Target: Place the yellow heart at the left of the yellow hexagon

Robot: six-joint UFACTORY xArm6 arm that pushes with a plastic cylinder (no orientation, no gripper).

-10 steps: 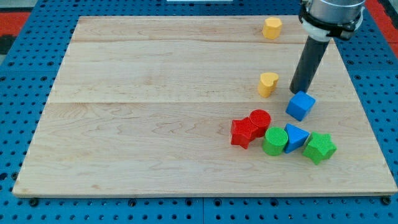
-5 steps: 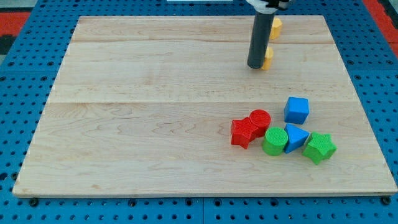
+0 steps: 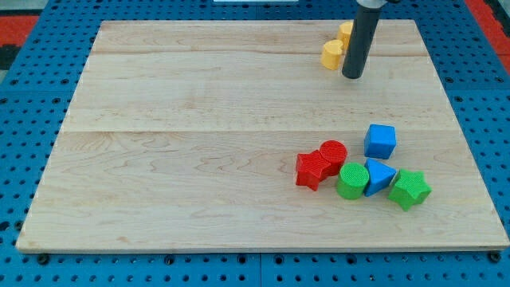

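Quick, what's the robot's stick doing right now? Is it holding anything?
My tip: no tool to open or close, holding nothing; it rests just right of the yellow heart, below the yellow hexagon.

Wood board (image 3: pixel 199 159) w/ red star (image 3: pixel 309 170), red cylinder (image 3: pixel 333 154), green cylinder (image 3: pixel 351 180), blue triangle (image 3: pixel 379 175), green star (image 3: pixel 409 189), blue cube (image 3: pixel 381 140).

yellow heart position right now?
Near the view's top right of the board, the yellow heart sits just left of the yellow hexagon, with my tip at its lower right.
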